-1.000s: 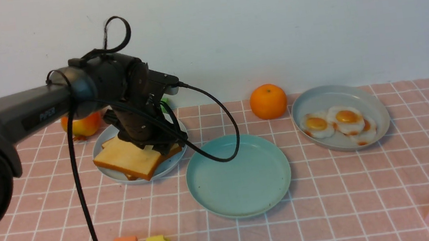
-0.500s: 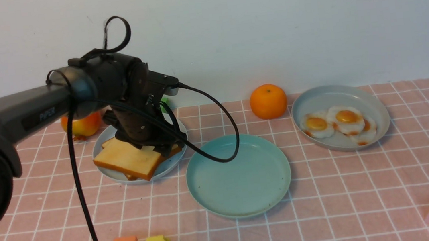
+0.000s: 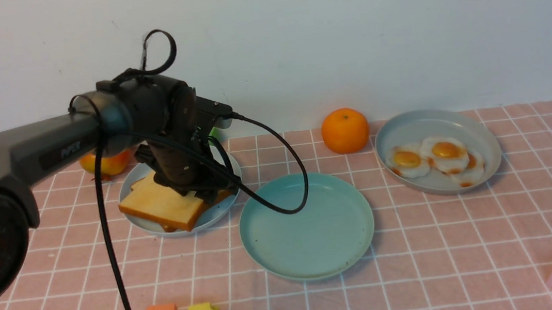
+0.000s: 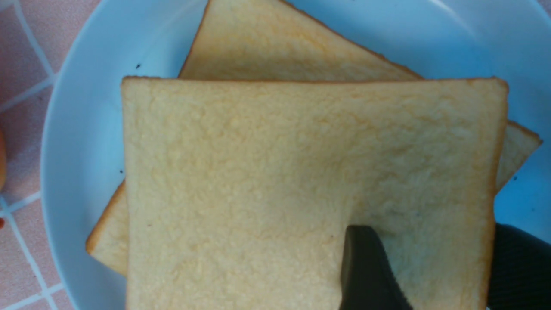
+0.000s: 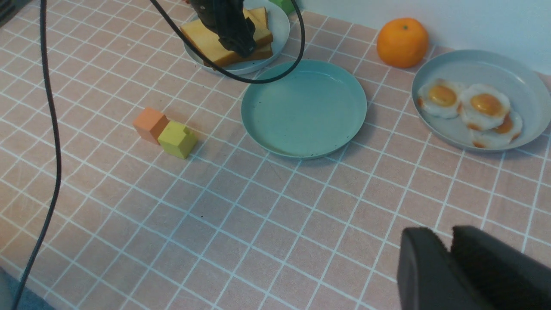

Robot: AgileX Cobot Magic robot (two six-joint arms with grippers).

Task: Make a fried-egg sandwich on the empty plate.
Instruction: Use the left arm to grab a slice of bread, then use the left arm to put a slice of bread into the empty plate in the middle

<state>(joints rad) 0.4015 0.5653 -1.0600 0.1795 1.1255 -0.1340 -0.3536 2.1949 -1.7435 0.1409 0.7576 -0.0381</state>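
Toast slices (image 3: 162, 205) lie stacked flat on the pale blue plate (image 3: 220, 211), just left of the teal plate (image 3: 310, 224). They're square, with the top one twisted off the lower so corners poke out. Left gripper (image 4: 430, 258) is spread astride the top one's edge, not clamped. Right gripper (image 5: 447, 245) is pinched together, empty.

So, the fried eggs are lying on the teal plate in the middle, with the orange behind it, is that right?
Not quite: the front view shows the fried eggs on the grey plate at the right; the teal middle plate is bare, orange behind it.
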